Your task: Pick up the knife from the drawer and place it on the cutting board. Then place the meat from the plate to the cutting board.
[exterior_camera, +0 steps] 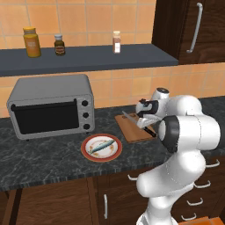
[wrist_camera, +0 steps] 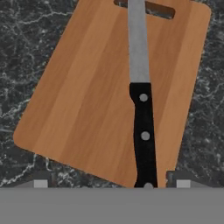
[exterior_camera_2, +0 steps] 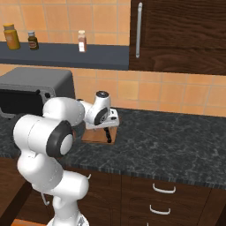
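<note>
hand view, knife (wrist_camera: 142,100) on cutting board (wrist_camera: 87,96), dark counter (wrist_camera: 26,43)

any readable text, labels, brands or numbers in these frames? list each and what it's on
None can be read.
The yellow jar, dark bottle and spice shaker on the shelf have labels, too small and blurred to read.
The toaster oven knobs, plate, knife and cutting board carry no lettering.

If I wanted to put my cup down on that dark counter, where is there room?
Bare counter stretches right of the cutting board, under the wall cabinet. It is crowded between the toaster oven, the plate and the board, where the open gripper hangs over the knife.
</note>
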